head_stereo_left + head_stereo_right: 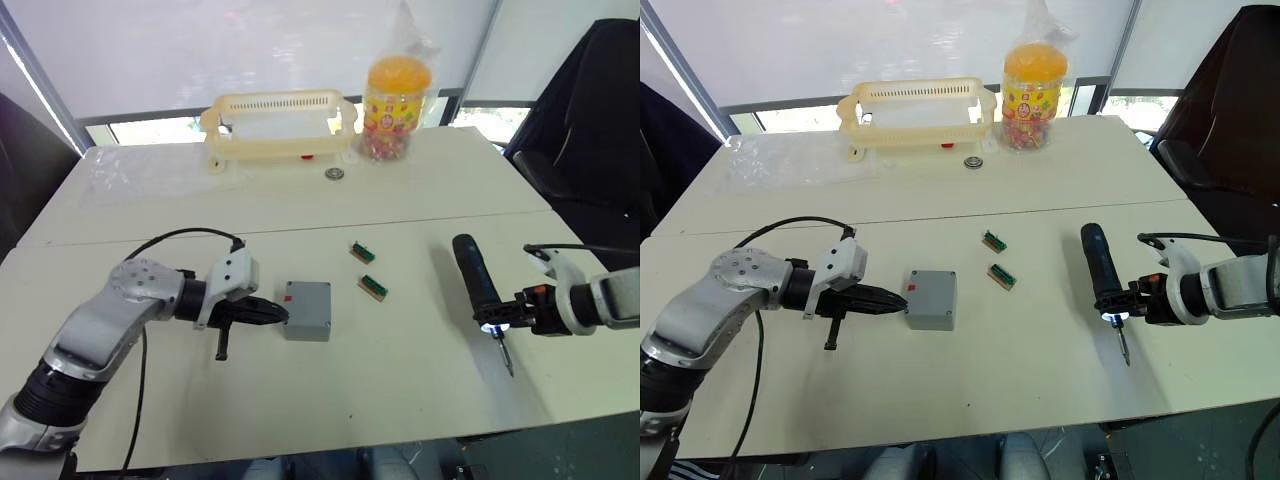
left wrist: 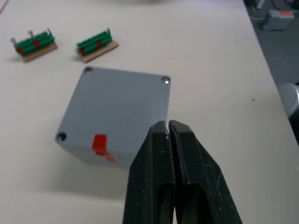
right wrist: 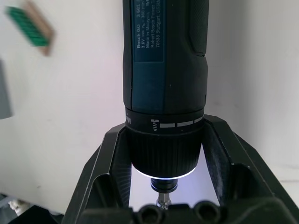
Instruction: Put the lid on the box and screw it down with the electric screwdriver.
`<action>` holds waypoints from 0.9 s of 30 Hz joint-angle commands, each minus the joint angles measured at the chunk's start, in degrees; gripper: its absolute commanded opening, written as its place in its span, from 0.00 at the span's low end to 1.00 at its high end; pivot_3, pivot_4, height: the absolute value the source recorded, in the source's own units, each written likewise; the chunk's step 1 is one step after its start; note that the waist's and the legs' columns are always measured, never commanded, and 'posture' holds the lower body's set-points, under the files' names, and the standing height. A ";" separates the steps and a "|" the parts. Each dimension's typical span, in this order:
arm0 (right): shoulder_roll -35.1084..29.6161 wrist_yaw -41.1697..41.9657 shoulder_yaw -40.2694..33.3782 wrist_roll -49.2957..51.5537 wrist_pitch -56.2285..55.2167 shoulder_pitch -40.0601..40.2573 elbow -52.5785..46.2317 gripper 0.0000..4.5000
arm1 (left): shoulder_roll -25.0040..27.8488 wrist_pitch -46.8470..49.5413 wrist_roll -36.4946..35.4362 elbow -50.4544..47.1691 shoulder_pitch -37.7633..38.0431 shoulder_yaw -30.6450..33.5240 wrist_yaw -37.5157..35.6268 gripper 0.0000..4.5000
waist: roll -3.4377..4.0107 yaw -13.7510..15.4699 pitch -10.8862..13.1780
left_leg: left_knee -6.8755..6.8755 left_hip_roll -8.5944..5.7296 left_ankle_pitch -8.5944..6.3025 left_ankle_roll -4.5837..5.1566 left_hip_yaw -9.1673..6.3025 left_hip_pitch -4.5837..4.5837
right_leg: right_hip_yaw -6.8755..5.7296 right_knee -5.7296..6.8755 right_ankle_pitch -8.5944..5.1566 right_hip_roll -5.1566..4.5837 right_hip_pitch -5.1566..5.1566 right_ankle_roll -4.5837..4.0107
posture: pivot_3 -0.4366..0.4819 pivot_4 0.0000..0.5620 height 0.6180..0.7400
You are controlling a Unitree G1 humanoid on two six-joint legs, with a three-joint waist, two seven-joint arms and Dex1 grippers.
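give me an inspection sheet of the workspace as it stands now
surface: white table, seam across the middle
job's things: grey box with lid on it, red mark on top, corner holes visible; screwdriver lit at the tip, bit toward the near edge
clutter: two green connector blocks; cream basket; orange-lidded jar in a clear bag; coin-like disc
grippers: left gripper shut, tips at the box's edge; right gripper clamped around the screwdriver's collar
cables: black cable looping over the left arm; black cable at the right wrist
surroundings: window blinds behind; dark chair at right
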 commanded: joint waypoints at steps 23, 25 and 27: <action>-1.34 11.77 -2.07 -18.46 -6.57 -3.32 -12.41 0.98 | -1.21 1.40 -1.29 4.09 4.62 5.42 6.79 0.00 | -0.02 -0.13 -0.02 | 0.06 0.03 0.00 0.01 -0.07 0.06 | -0.05 0.14 0.06 0.06 0.03 0.10 | 0.48 0.27 1.00; -1.24 15.10 -2.69 -20.40 -8.87 -6.67 -11.25 0.98 | -2.14 2.11 -1.70 5.08 4.84 6.91 8.66 0.00 | 0.02 -0.17 -0.03 | 0.05 0.03 -0.01 0.01 -0.04 0.07 | -0.05 0.16 0.06 0.05 0.01 0.11 | 0.48 0.27 1.00; 0.81 17.30 -5.10 -20.18 -9.46 -8.52 -9.75 0.98 | -3.68 2.87 -1.80 6.11 4.85 8.26 11.26 0.00 | 0.00 -0.08 -0.03 | 0.05 0.04 -0.01 0.01 -0.05 0.08 | -0.05 0.16 0.06 0.07 0.01 0.11 | 0.48 0.27 1.00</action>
